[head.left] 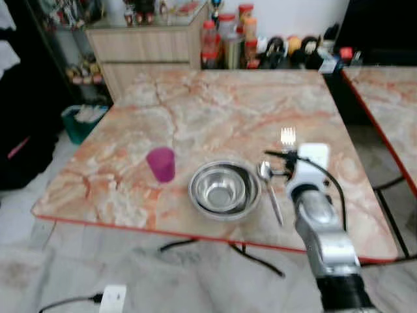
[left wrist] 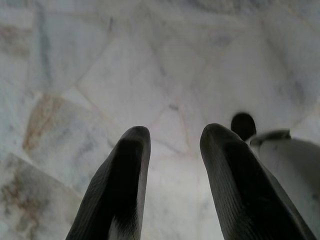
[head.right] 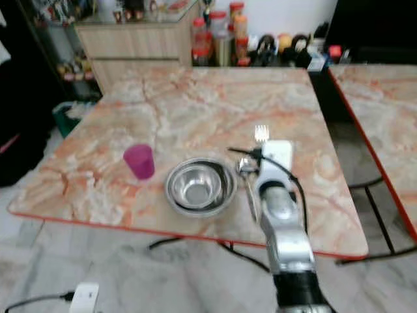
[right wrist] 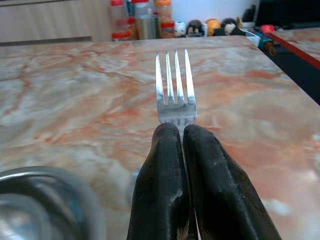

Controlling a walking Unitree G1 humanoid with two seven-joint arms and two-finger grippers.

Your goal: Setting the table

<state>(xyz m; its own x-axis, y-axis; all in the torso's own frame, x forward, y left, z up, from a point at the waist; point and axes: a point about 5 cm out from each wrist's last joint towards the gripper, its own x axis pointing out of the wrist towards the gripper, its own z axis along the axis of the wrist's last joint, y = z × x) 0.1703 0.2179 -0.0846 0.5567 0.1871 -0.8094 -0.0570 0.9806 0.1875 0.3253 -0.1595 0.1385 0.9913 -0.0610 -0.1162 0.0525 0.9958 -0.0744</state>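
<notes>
My right gripper (right wrist: 180,132) is shut on a silver fork (right wrist: 174,90), tines pointing away across the marble table (head.left: 215,111). In the eye views the fork (head.left: 287,137) pokes out beyond the wrist, just right of a spoon (head.left: 268,182) that lies beside a steel bowl (head.left: 224,189). A purple cup (head.left: 161,163) stands left of the bowl. My left gripper (left wrist: 172,142) hangs open over the pale stone floor.
Bottles and jars (head.left: 228,42) line the table's far edge by a wooden cabinet (head.left: 143,45). A second marble table (head.left: 388,98) stands to the right across a gap. The white block and cable (head.left: 112,297) above the floor are on my left wrist.
</notes>
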